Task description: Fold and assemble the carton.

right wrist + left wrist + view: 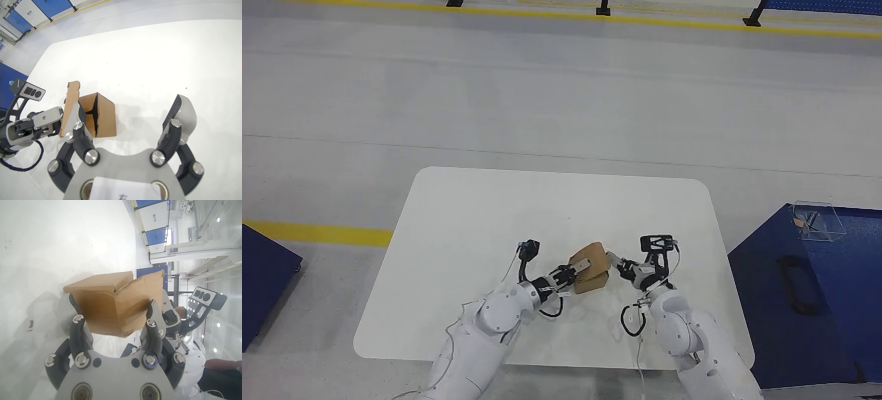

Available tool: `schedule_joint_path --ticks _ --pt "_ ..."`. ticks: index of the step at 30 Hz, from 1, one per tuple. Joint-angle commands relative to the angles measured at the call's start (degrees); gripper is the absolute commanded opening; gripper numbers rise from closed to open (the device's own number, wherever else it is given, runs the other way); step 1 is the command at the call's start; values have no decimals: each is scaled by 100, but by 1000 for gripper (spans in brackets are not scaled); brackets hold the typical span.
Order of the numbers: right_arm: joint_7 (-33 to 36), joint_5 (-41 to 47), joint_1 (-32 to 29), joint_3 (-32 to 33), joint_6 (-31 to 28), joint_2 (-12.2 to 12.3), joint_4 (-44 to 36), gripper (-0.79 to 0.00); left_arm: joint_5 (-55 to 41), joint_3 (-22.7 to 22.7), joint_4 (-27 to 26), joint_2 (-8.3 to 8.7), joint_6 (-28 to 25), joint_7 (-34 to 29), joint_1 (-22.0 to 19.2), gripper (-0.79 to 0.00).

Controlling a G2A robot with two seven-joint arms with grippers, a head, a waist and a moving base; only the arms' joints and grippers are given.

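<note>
One carton [588, 266], one table [542, 210], two grippers [113, 308] [128, 100].

Brown carton [589, 267] on white table [542, 200], left gripper [570, 274] against it, right gripper [618, 264] just beside

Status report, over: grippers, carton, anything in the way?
Left gripper jaws clamped on carton. Right gripper jaws open, close beside it. Carton on table, partly formed, one flap upright. Nothing between right gripper and carton.
</note>
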Motion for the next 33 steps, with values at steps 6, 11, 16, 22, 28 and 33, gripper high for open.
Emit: schedule_joint_path --ticks 6,11,16,22,28,33 --pt "55 230 121 38 161 -37 60 0 -53 -6 73 15 -17 -5 -40 -188" --pt "90 69 64 -35 24 -36 20 0 -79 11 123 18 -17 -1 -78 -191" --pt "99 21 59 -42 19 -43 4 0 -110 58 178 10 -7 15 -123 -179" --pt "170 0 128 -80 8 -60 118 0 -137 89 206 11 -26 15 -150 -191" --pt "184 -77 208 -156 47 -83 258 0 -134 143 234 5 29 31 -179 -191" --pt "179 -82 255 -165 59 -98 365 0 -113 188 259 -2 86 82 -198 -197"
